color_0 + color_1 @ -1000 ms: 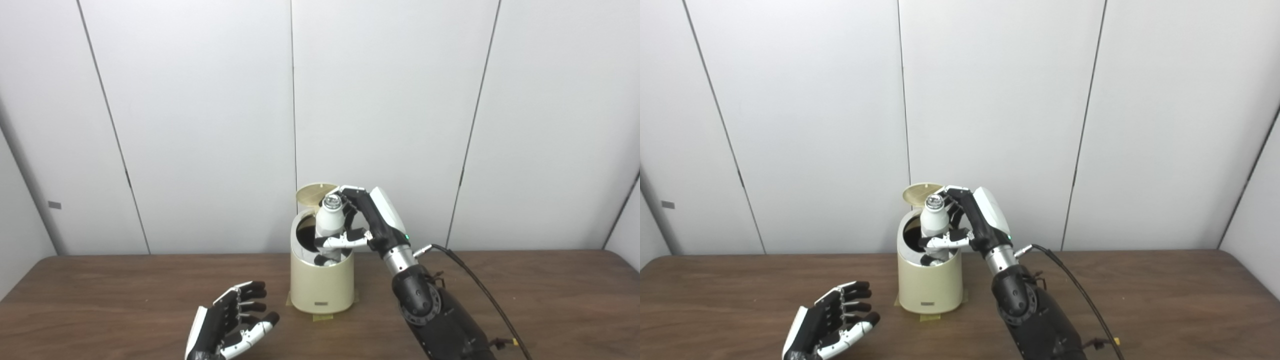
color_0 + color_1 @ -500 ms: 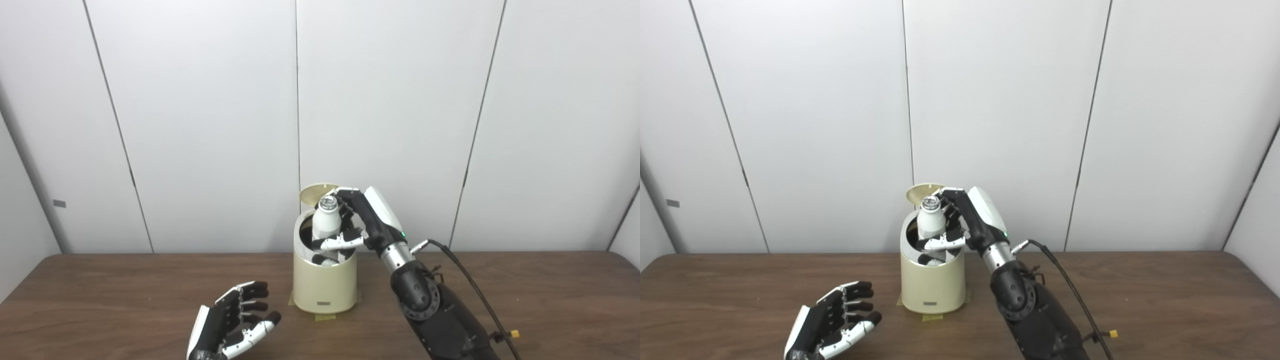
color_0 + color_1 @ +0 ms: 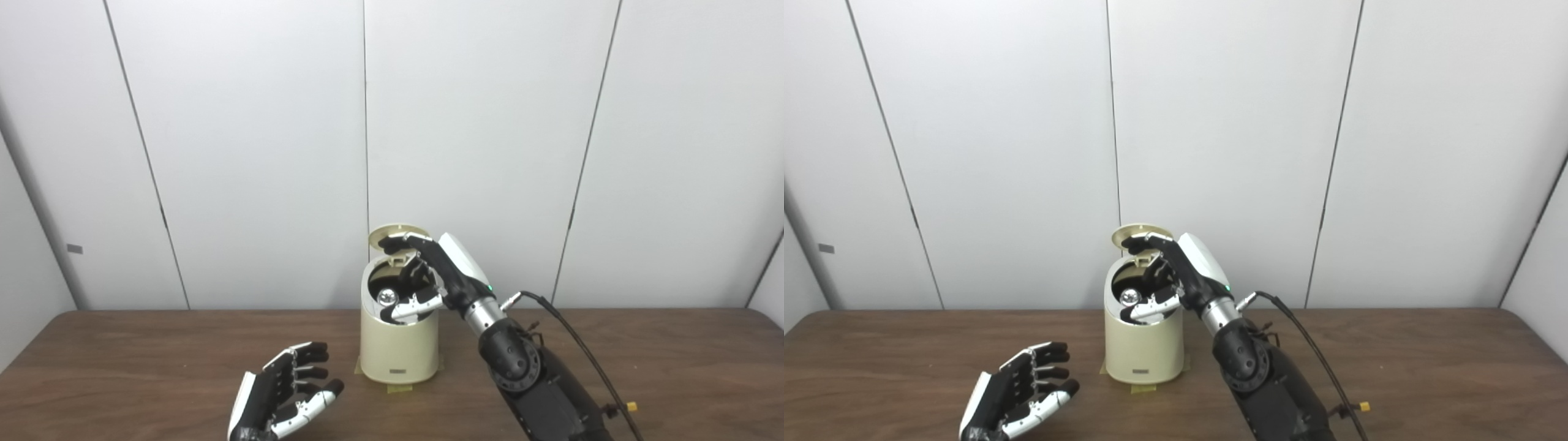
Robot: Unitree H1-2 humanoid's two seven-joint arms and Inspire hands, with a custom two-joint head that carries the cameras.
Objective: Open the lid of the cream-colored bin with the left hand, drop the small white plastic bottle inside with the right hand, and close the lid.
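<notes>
And the small white plastic bottle (image 3: 386,298) sits inside the cream-colored cylindrical bin (image 3: 399,343), shiny cap peeking out! Right hand (image 3: 429,275) hovers over the mouth, fingers spread, holding nothing. Round lid (image 3: 398,233) stands up at twelve o'clock; left hand (image 3: 283,392) waits open at eight o'clock, presumably ready to close it.

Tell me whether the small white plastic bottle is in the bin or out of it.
In. The small white plastic bottle's cap shows below the rim of the cream-colored bin, whose round lid stands open; the right hand is open above it.
</notes>
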